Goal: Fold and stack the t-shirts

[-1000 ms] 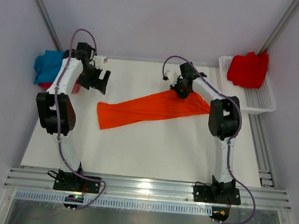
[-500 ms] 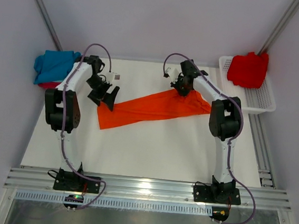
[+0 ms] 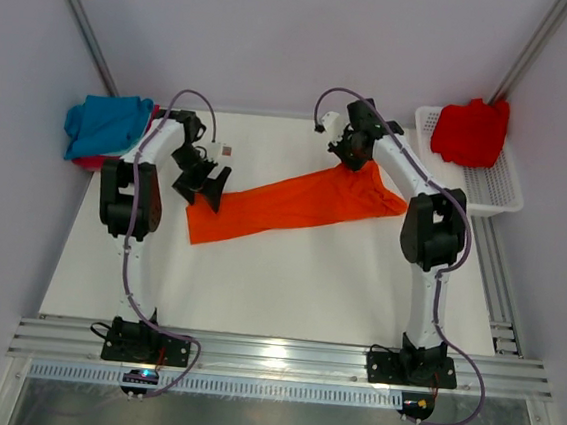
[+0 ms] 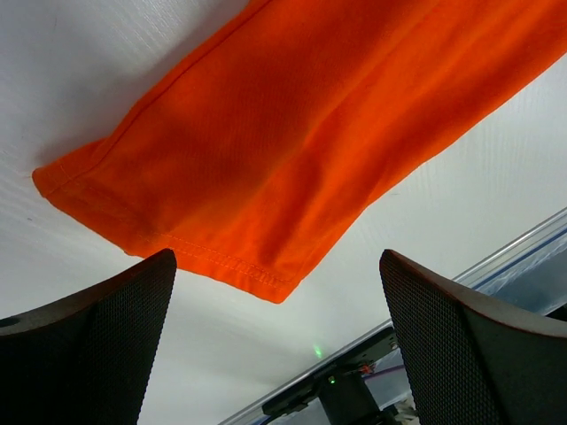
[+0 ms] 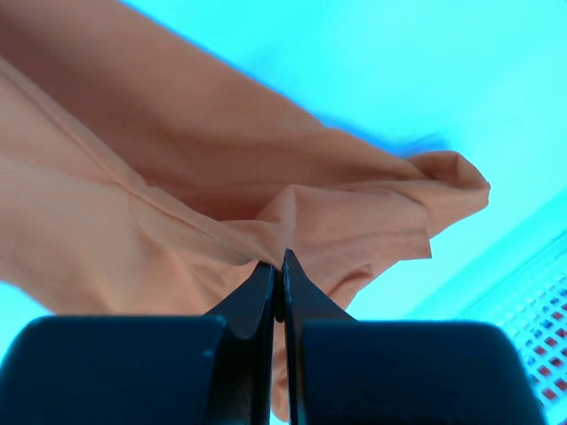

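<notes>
Orange t-shirt [image 3: 285,201] lies stretched in a diagonal band across the desk [image 3: 257,280]. At its nearer, left end the left pincer [image 3: 208,189] hangs spread wide just above the hem; it should drop squarely over that corner and catch both layers. Farther right, the right pincer [image 3: 353,160] is clamped on a fold of the cloth. Beyond, the white basket [image 3: 496,193] holds a red t-shirt [image 3: 470,130]; a teal t-shirt [image 3: 106,123] sits bundled at the far left.

The orange t-shirt [image 4: 292,133] just ahead of the left pincer [image 4: 276,261] is soft, matt cloth with a stitched hem. That pincer's fingers [image 4: 97,354] are dark, with a rough, dotted skin. The table [image 4: 106,53] under it is white, smooth and dull. Near the right pincer [image 3: 352,159], the basket [image 3: 497,188] is white plastic mesh.
</notes>
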